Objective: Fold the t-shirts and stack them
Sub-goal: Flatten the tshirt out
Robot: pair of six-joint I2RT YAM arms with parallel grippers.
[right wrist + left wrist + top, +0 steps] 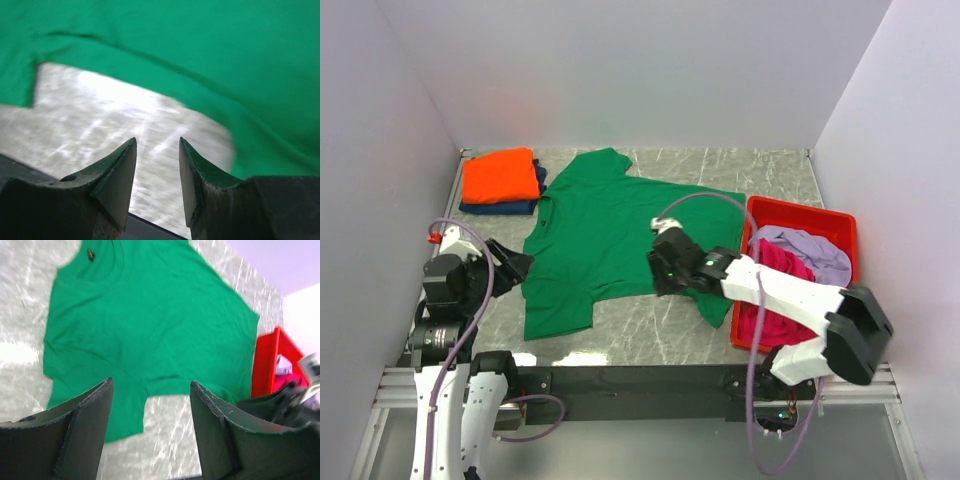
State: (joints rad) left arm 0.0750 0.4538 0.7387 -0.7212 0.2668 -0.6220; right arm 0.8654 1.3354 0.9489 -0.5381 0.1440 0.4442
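both end effectors (151, 386) (157, 143) parted, empty

The orange shirt (500, 175) hides most of the navy shirt (506, 208) beneath it.

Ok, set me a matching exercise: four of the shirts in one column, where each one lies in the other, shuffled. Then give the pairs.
Shirts:
1. green t-shirt
2. orange t-shirt
3. navy blue t-shirt
4. magenta t-shirt

Places:
A. folded, underneath another shirt, far left corner
B. inside the red bin
C. spread out flat on the table
D. folded, lying on top of another shirt

Pairs: 1-C, 2-D, 3-A, 4-B
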